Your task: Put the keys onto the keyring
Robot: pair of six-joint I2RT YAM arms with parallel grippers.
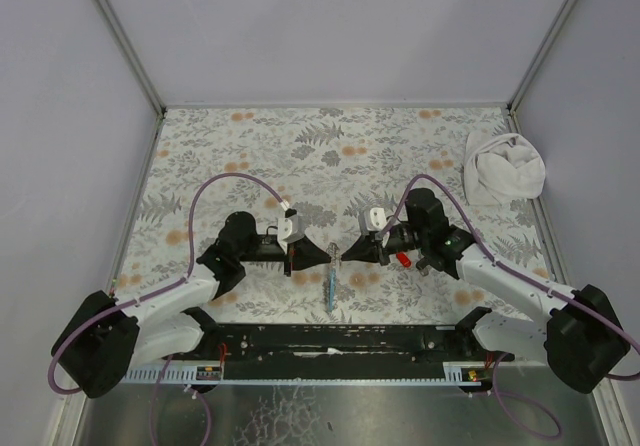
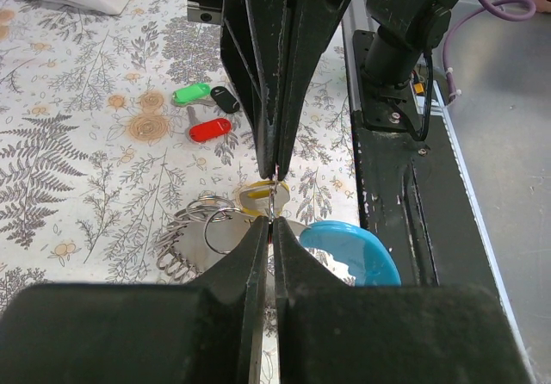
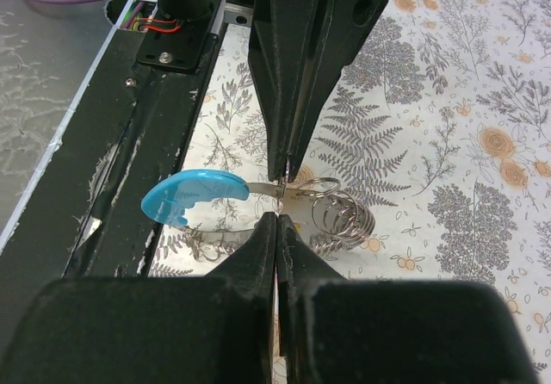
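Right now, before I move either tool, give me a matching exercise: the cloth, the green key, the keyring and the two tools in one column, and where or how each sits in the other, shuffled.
Things:
A. cloth
B. green key
C. keyring
D. left tool and right tool

Place or state:
1. shut, tip to tip
2. flat on the table, beside the red key and black key
3. bunched in the table's far right corner
4. between the tool tips, blue part toward the black rail

Pairs: A-3, B-2, C-4, D-1
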